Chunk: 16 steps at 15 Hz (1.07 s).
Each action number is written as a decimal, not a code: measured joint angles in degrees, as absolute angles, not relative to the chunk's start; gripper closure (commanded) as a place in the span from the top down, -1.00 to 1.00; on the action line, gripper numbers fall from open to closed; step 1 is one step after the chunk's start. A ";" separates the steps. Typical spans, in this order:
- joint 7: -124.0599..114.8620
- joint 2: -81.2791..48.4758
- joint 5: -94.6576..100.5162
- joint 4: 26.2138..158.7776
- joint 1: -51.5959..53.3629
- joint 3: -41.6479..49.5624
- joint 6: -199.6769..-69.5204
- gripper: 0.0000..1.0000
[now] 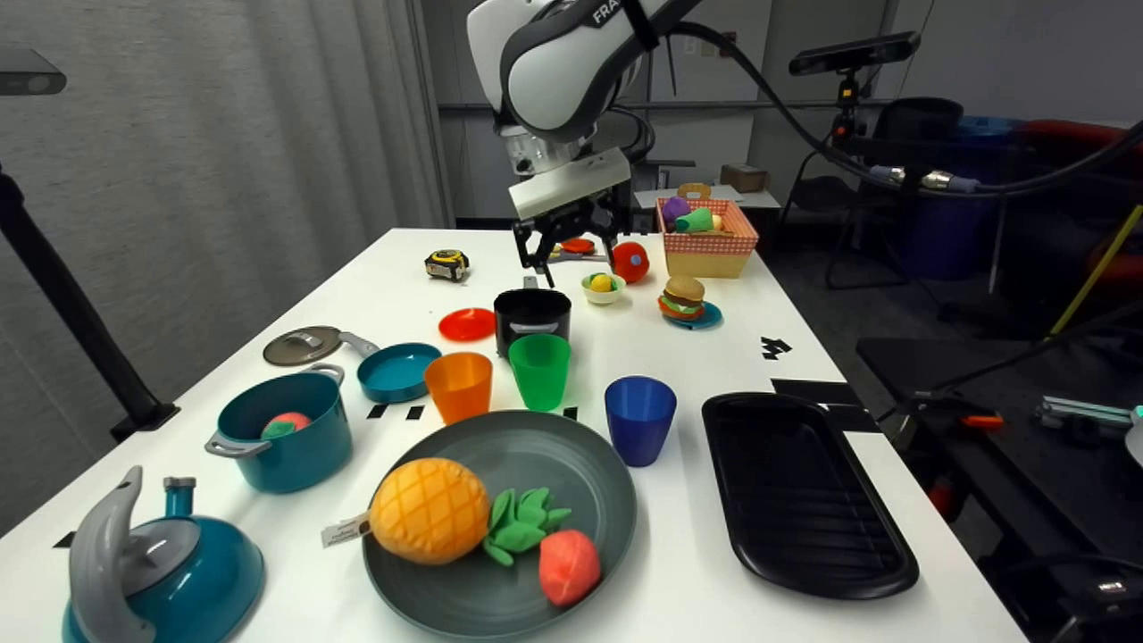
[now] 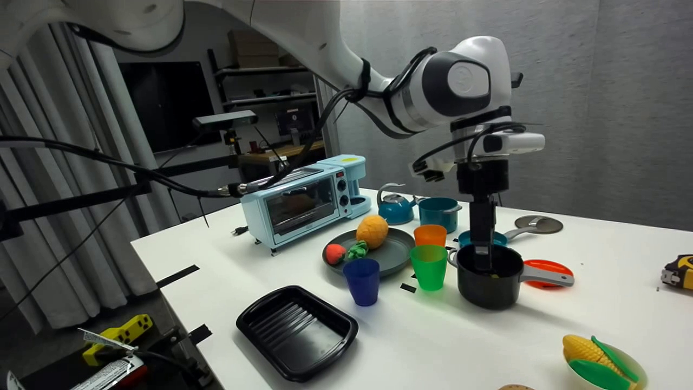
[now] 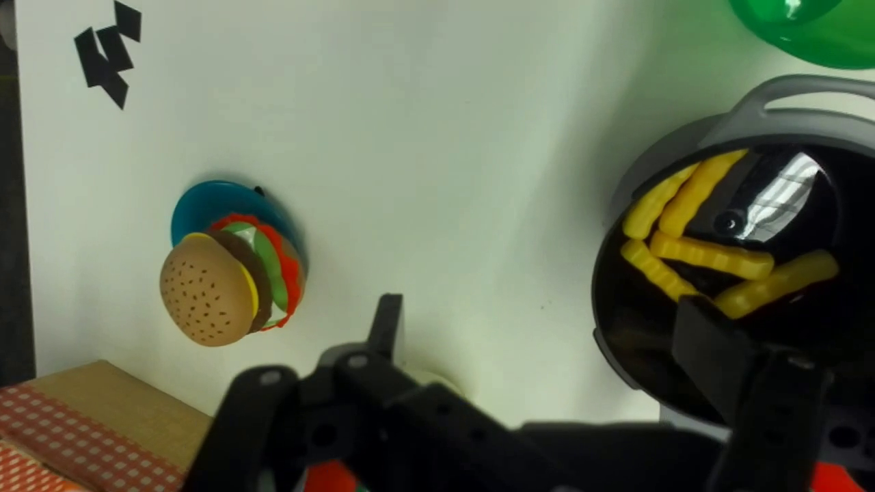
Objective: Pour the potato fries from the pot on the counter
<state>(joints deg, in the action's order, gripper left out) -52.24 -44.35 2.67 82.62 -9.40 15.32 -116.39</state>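
The small black pot [image 1: 513,338] stands upright on the white counter [image 2: 411,341], its grey handle [image 2: 547,276] pointing away from the green cup. It also shows at the right of the wrist view [image 3: 632,342]. Several yellow fries [image 3: 711,256] lie inside it. My gripper [image 3: 547,311] is open with nothing between its fingers. In the wrist view one finger overlaps the pot's inside near the handle side, and the other is over the counter beside the pot. Whether the finger is inside the pot or just above it I cannot tell. The gripper shows in both exterior views [image 1: 580,272] [image 2: 483,260].
A green cup [image 1: 541,375] stands close to the pot. A red plate [image 1: 467,325] and a bowl with corn [image 1: 604,288] are near it. Orange [image 1: 460,388] and blue cups [image 1: 639,420], a black tray [image 2: 298,325], a large grey plate [image 1: 536,446] and a burger [image 3: 212,290] also stand around.
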 measured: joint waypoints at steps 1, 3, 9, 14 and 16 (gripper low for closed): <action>-52.31 -45.42 2.43 82.34 -9.40 15.10 -117.45 1.00; -52.31 -47.31 1.94 81.85 -9.40 14.92 -119.14 1.00; -54.12 -50.45 1.66 79.72 -8.96 14.81 -120.63 0.02; -57.88 -51.37 1.65 78.07 -7.41 14.73 -120.59 -0.72; -59.31 -51.46 1.66 77.79 -6.93 14.72 -120.41 -1.00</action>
